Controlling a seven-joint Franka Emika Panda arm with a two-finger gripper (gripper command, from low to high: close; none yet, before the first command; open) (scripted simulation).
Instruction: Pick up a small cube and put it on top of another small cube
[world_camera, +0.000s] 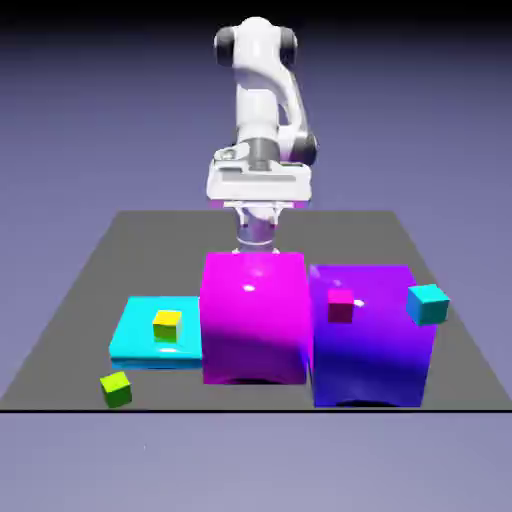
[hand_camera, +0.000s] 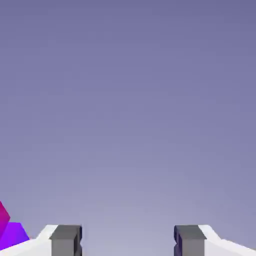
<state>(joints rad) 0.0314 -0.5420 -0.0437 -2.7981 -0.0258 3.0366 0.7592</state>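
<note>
The small lime-green cube (world_camera: 116, 389) lies on the table near the front edge, at the exterior view's left, in front of a cyan slab. The small teal cube (world_camera: 427, 303) shows at the upper right corner of the big purple block (world_camera: 372, 340); whether it rests on the block or beside it I cannot tell. My gripper (world_camera: 256, 243) hangs behind the big magenta block (world_camera: 253, 320), far from both cubes, its fingertips in plain view above the block's top edge. In the hand view my gripper (hand_camera: 127, 242) is open with nothing between the grey fingertips (hand_camera: 65, 240).
A flat cyan slab (world_camera: 135, 345) at the left carries a small yellow-topped cube (world_camera: 166, 325). A small magenta cube (world_camera: 341, 305) sits on the purple block. The hand view shows mostly backdrop, with a sliver of magenta and purple (hand_camera: 11, 234) at lower left.
</note>
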